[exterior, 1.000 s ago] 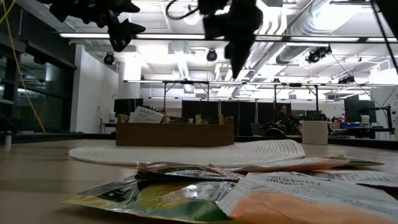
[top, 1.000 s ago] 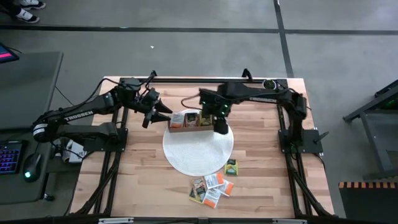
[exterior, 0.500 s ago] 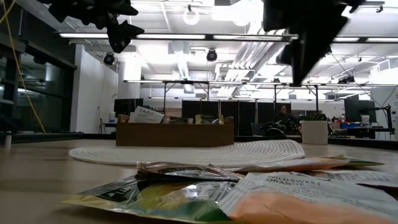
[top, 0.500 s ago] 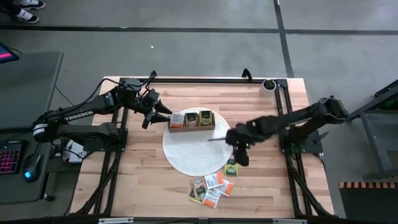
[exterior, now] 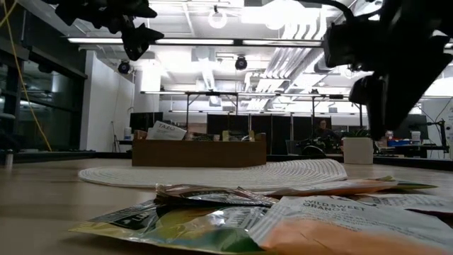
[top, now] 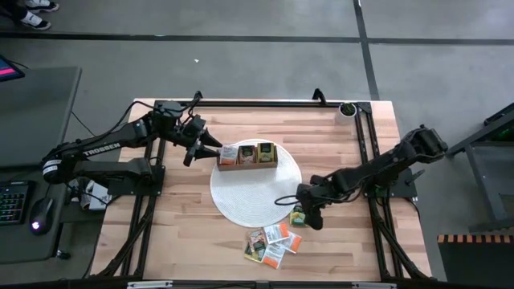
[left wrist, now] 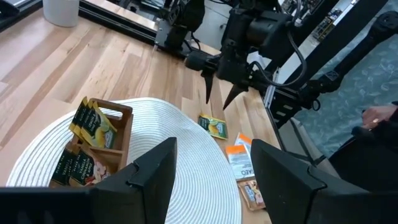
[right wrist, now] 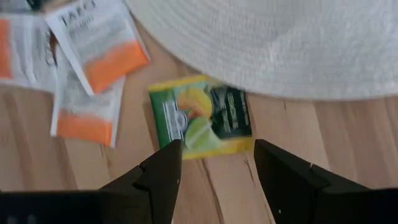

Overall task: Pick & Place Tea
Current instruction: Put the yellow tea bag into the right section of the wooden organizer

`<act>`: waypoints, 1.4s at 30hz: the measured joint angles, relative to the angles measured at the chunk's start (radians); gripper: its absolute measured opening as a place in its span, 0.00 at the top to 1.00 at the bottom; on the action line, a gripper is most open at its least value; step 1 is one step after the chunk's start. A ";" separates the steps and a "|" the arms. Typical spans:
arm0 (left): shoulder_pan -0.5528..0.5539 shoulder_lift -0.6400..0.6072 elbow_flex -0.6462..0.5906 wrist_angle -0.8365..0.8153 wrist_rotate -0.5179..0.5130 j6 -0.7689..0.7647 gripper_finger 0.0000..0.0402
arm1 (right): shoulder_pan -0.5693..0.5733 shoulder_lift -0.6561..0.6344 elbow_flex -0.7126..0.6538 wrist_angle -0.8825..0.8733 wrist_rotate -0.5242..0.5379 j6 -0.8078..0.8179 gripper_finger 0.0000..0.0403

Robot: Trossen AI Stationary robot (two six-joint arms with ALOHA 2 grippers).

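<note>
The wooden table [top: 185, 241] carries one round white woven mat [top: 249, 197], which I use as the landmark. On the mat's far edge stands one wooden box [top: 247, 156] with three compartments, and tea packets already sit in them; the left wrist view shows yellow-green ones in the end compartment, a detail the high view also gives.

Beside the mat's near right edge lies a single green and yellow tea packet [top: 299, 215], partly hidden under the arm in the high view. The right wrist view shows it fully, flat on the wood and just touching the mat's rim. Further from the mat toward the near edge lies a loose pile of tea packets [top: 273, 243], about five or six, orange-white and green, overlapping. The low view shows them from the side, in the foreground.

The right gripper [top: 311, 218] hangs directly above the single green packet with fingers spread apart, holding nothing. The left gripper [top: 210, 147] waits in the air just beside the box's left end, also spread apart and empty.
</note>
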 joint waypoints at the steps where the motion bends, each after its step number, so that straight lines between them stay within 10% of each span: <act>1: 0.000 0.000 0.000 0.000 0.000 0.000 0.49 | 0.005 0.002 0.000 0.010 0.010 0.000 0.51; 42: 0.000 0.000 0.000 -0.073 -0.001 0.033 0.49 | 0.029 0.240 -0.026 0.100 0.063 0.018 0.60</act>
